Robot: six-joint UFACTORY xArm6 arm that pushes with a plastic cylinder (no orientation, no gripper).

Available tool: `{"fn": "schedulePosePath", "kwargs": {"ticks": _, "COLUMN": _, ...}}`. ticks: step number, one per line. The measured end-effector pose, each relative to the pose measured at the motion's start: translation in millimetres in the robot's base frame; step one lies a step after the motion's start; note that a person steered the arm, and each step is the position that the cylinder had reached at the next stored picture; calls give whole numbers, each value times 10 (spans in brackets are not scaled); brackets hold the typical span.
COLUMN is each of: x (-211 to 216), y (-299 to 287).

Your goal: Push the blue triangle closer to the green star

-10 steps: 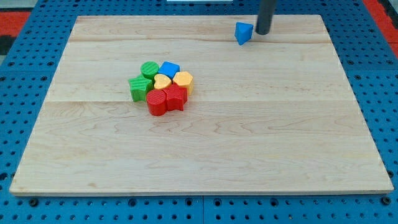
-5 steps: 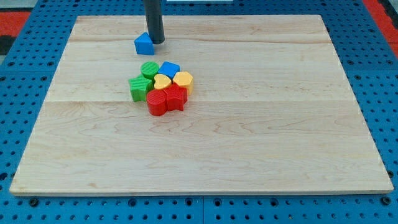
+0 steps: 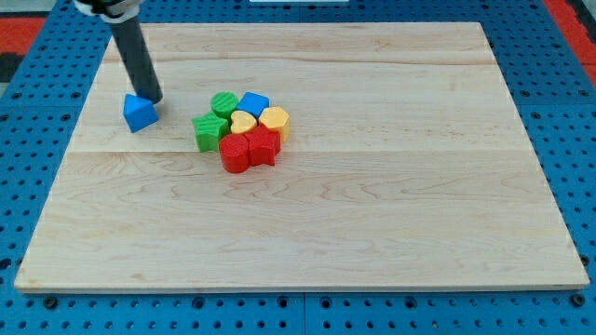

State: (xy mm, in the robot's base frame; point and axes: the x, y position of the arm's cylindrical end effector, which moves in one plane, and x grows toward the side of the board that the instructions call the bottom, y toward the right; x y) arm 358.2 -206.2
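Observation:
The blue triangle (image 3: 139, 113) lies on the wooden board (image 3: 372, 205) at the upper left. My tip (image 3: 154, 100) touches its upper right side. The green star (image 3: 208, 131) sits at the left end of a tight cluster near the board's middle left, a short way to the right of the triangle and slightly lower.
The cluster also holds a green round block (image 3: 224, 104), a blue block (image 3: 253, 103), a yellow heart-like block (image 3: 242, 122), a yellow block (image 3: 275, 119), a red round block (image 3: 235, 153) and a red block (image 3: 264, 145). The board's left edge is close to the triangle.
My tip and the blue triangle have moved from the top right across to the upper left, then down and left past the cluster. The cluster has not moved.

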Motion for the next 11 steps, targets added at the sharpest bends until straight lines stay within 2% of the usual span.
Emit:
{"fn": "schedulePosePath", "kwargs": {"ticks": 2, "x": 586, "y": 110}}
{"fn": "schedulePosePath", "kwargs": {"ticks": 5, "x": 600, "y": 157}}
{"fn": "schedulePosePath", "kwargs": {"ticks": 8, "x": 321, "y": -589}}
{"fn": "schedulePosePath", "kwargs": {"ticks": 9, "x": 505, "y": -367}}
{"fn": "schedulePosePath", "kwargs": {"ticks": 10, "x": 716, "y": 94}}
{"fn": "schedulePosePath", "kwargs": {"ticks": 11, "x": 841, "y": -150}}
